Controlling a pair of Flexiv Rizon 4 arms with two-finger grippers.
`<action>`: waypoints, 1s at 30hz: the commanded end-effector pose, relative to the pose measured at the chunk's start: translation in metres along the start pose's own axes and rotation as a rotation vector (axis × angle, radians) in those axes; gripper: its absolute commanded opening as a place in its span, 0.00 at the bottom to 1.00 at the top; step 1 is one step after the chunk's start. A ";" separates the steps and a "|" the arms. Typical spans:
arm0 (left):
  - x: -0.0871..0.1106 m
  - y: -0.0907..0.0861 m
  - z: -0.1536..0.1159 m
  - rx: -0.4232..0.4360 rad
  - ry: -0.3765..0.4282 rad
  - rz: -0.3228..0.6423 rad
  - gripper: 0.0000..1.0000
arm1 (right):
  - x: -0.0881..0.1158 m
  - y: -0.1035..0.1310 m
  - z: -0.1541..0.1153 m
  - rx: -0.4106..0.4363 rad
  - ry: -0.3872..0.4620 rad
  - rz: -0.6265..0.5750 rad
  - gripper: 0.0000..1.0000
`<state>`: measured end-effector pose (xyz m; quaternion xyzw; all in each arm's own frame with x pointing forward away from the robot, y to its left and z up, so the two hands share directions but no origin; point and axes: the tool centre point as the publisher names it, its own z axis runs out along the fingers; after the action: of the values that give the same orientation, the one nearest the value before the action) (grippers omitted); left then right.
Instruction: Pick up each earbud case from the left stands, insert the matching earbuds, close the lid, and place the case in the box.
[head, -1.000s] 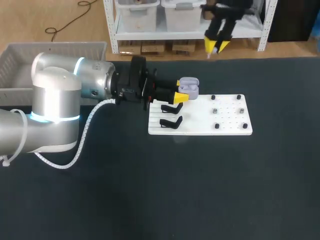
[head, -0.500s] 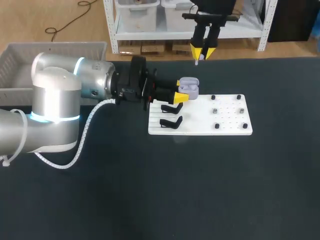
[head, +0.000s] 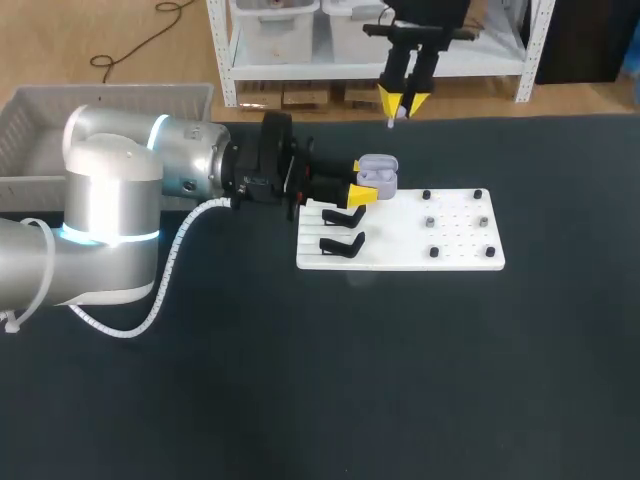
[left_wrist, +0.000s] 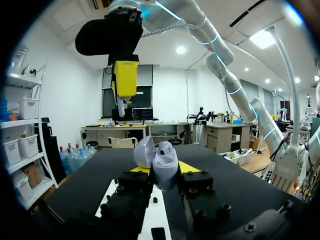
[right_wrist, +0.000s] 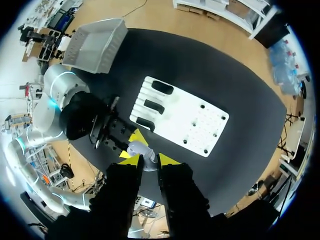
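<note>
A smooth, rounded lilac case (left_wrist: 164, 165), lid (left_wrist: 143, 151) open, is clamped in the left gripper (left_wrist: 162, 171), with a glossy white earbud (left_wrist: 121, 107) pinched by the right gripper (left_wrist: 123, 97) above it.

- The left arm (head: 110, 190) comes in from 9 o'clock in the head view. Its silver forearm lies low and level, pointing toward 3 o'clock.
- The left gripper (head: 360, 181) is stretched out horizontally, its yellow tips pressed against opposite sides of an open earbud case (head: 378, 171).
- The right gripper (head: 402, 103) hangs at 12 o'clock in the head view, about 1 o'clock from the left gripper and well apart from it.
- Its fingers point straight down, tips close together, pinching a small white earbud (left_wrist: 121, 106).
</note>
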<state>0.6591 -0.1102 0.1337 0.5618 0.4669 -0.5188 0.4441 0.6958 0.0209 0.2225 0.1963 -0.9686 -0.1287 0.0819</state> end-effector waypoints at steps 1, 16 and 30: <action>0.000 -0.001 0.000 -0.003 0.001 0.001 0.00 | 0.021 0.008 -0.008 0.013 -0.034 -0.019 0.00; 0.000 -0.001 0.000 -0.003 0.001 0.001 0.00 | 0.058 0.047 0.002 0.056 -0.102 -0.041 0.00; 0.000 -0.001 0.000 -0.003 0.001 0.001 0.00 | 0.046 0.051 0.019 0.023 -0.199 0.001 0.00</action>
<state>0.6591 -0.1102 0.1338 0.5618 0.4668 -0.5188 0.4441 0.6346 0.0510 0.2277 0.1892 -0.9727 -0.1275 0.0422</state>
